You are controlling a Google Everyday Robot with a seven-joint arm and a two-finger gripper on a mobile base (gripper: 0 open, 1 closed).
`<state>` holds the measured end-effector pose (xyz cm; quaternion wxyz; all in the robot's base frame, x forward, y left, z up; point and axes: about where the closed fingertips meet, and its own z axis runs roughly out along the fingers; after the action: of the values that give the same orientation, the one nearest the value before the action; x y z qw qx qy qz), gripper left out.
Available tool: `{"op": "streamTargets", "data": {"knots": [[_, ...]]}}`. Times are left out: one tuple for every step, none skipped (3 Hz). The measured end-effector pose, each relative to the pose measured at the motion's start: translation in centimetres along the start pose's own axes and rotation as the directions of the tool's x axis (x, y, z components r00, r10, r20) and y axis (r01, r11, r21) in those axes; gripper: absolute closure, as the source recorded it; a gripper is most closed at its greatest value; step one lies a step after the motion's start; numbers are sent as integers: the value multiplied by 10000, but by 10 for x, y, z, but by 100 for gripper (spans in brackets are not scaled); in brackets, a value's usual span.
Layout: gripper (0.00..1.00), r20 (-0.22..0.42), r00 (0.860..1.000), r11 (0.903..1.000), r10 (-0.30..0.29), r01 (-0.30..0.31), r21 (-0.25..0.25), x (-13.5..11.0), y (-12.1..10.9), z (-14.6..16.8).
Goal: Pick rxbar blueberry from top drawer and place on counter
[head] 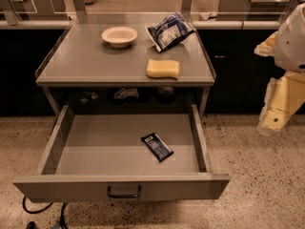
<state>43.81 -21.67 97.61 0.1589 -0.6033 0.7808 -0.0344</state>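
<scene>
Hand [275, 116]: at the right edge of the view, raised over the floor [257, 185], to the right of both desk and drawer; it is wide open, and nothing is seen in it.
Rxbar blueberry [157, 147]: lies flat and slanted on the bottom of the top drawer [95, 149], right of centre, clear of the walls.
Top drawer: pulled fully out toward the near side, its loop handle [124, 193] facing near.
Desk [86, 61]: carries a bowl [119, 36] and a blue-and-white bag [169, 31] at the far side, and a yellow sponge [163, 68] near its front right.
Done: the drawer is open, so the bar is exposed.
Left: by the look of it, everything else: the reach, the grasp, the lift and the placing on the desk.
Bar relative to hand: well apart, down and to the left of it, with the drawer's right wall between them.
</scene>
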Motion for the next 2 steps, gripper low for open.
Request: {"op": "streamTargets", "data": {"knots": [[0, 1, 10000, 10000, 0, 0, 0, 0, 0, 0], [0, 223, 9997, 10000, 41, -41, 12, 1, -1, 1]]}}
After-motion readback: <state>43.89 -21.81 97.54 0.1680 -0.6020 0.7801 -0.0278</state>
